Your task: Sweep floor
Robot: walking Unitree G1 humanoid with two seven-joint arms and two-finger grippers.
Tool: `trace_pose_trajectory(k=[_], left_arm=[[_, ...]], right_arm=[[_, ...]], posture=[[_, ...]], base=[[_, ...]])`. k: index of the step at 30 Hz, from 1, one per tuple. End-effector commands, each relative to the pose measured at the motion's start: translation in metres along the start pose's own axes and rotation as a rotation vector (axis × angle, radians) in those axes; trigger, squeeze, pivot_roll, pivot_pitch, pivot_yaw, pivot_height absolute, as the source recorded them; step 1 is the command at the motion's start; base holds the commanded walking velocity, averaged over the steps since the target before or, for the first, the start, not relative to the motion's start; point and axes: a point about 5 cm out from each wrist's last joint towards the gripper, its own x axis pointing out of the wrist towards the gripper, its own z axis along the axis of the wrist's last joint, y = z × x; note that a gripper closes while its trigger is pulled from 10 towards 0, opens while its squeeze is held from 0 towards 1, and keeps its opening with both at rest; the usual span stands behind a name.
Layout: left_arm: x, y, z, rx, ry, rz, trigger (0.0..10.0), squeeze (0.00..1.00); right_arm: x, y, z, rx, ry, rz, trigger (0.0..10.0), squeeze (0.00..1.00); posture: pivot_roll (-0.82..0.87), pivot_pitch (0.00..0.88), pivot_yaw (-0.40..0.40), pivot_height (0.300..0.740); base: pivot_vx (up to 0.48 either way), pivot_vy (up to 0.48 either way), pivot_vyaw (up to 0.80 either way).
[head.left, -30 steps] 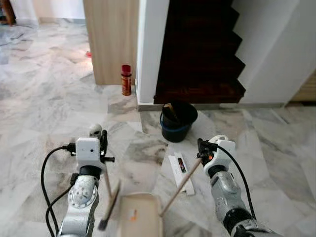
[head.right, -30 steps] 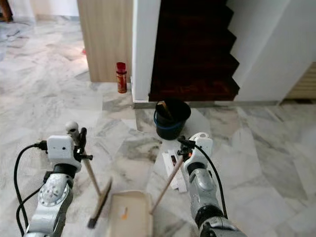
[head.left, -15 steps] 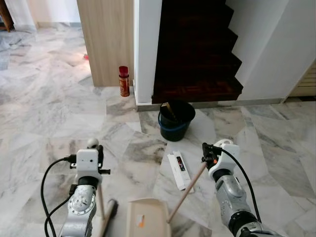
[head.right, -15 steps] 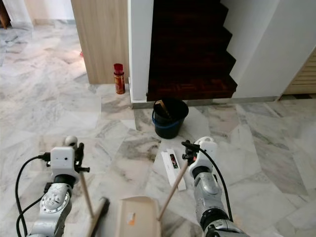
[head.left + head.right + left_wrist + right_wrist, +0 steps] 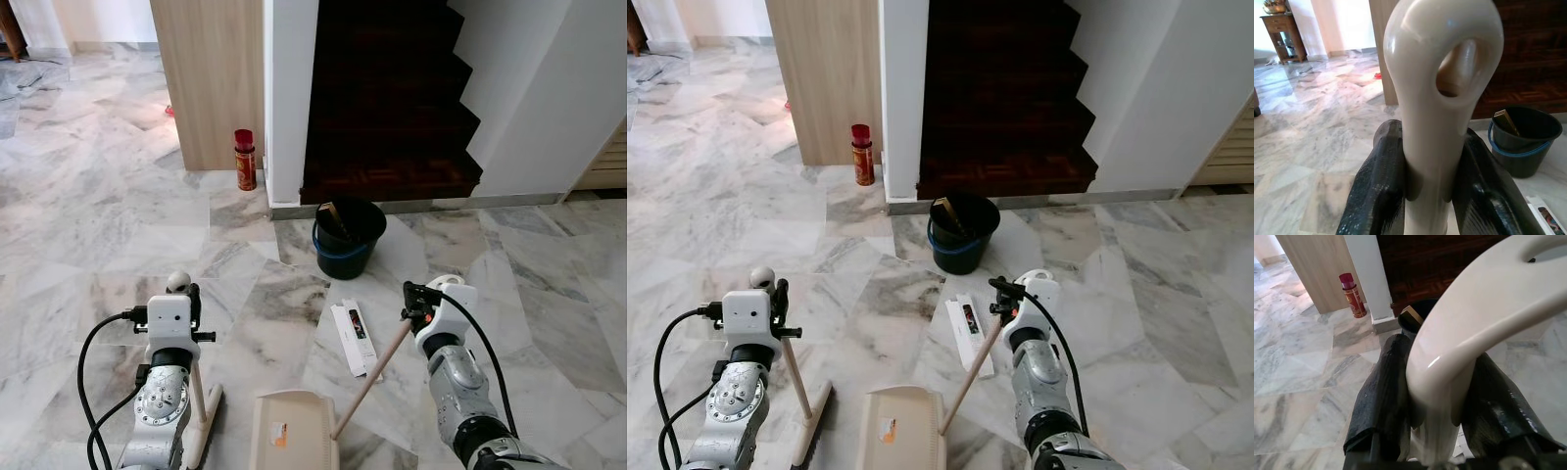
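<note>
Here the broom (image 5: 809, 423) stands on the marble floor (image 5: 88, 225) before the robot, its head flat on the tiles left of the cream dustpan (image 5: 900, 431). The left gripper (image 5: 1431, 186) has its fingers closed tight round the broom's looped handle top. The right gripper (image 5: 1437, 401) is likewise clamped on the dustpan's handle (image 5: 375, 372), which slants down to the pan's right edge. A small white box (image 5: 353, 336) lies just beyond the pan, near a dark bucket (image 5: 349, 237) at the foot of a dark wooden staircase (image 5: 392, 108). A red spray can (image 5: 244, 160) stands against a wooden panel (image 5: 211, 78) beside a white pillar (image 5: 289, 98). Open marble stretches leftward and rightward.
</note>
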Motion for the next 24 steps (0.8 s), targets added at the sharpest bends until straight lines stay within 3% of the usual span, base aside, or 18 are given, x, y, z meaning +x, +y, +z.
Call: trace_pose_trajectory(k=[1, 4, 13, 22, 24], left_arm=[[0.001, 0.002, 0.006, 0.003, -0.041, 0.009, 10.0, 0.00], [0.001, 0.003, 0.006, 0.003, -0.042, 0.012, 10.0, 0.00], [0.003, 0.002, 0.010, 0.001, -0.051, 0.009, 10.0, 0.00], [0.010, 0.003, 0.023, -0.004, -0.092, 0.003, 10.0, 0.00], [0.014, 0.003, 0.029, -0.009, -0.111, -0.004, 10.0, 0.00]], right_arm=[[0.003, -0.002, 0.008, 0.019, -0.026, -0.017, 10.0, 0.00], [0.003, -0.004, 0.005, 0.032, -0.010, -0.028, 10.0, 0.00], [0.003, -0.002, 0.005, 0.035, -0.010, -0.026, 10.0, 0.00], [0.004, 0.000, 0.005, 0.040, -0.006, -0.024, 10.0, 0.00], [0.004, 0.000, 0.005, 0.056, 0.000, -0.024, 10.0, 0.00]], posture=[[0.09, 0.000, -0.091, 0.740], [0.09, 0.000, -0.089, 0.740], [0.08, 0.000, -0.087, 0.740], [0.09, 0.000, -0.086, 0.740], [0.09, 0.000, -0.085, 0.740]], base=[[0.000, 0.375, 0.00], [0.000, 0.394, -0.14], [0.000, 0.393, -0.74], [0.000, 0.385, 0.00], [0.000, 0.354, -0.80]])
